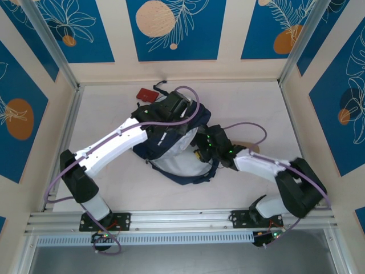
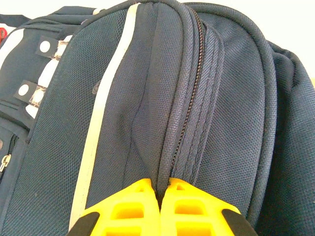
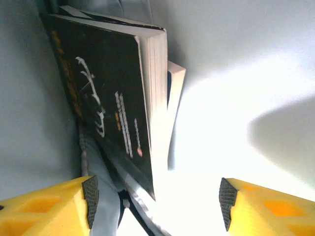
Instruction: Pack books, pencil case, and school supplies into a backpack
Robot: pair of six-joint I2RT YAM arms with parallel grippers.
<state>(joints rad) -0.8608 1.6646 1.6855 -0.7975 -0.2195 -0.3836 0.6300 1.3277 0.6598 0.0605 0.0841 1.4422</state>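
Left gripper (image 2: 160, 192) is clamped shut on a fold of the navy backpack (image 2: 147, 98), right beside its zipper. My right gripper (image 3: 155, 201) is down inside the backpack with the jaws wide apart, gripping nothing. The black book (image 3: 108, 98) leans tilted against the backpack's pale lining just ahead of it, with a second book (image 3: 175, 78) tucked behind.

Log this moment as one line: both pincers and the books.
left pincer: shut on backpack fabric beside zipper | right pincer: open, inside backpack | books: two, leaning inside, not gripped
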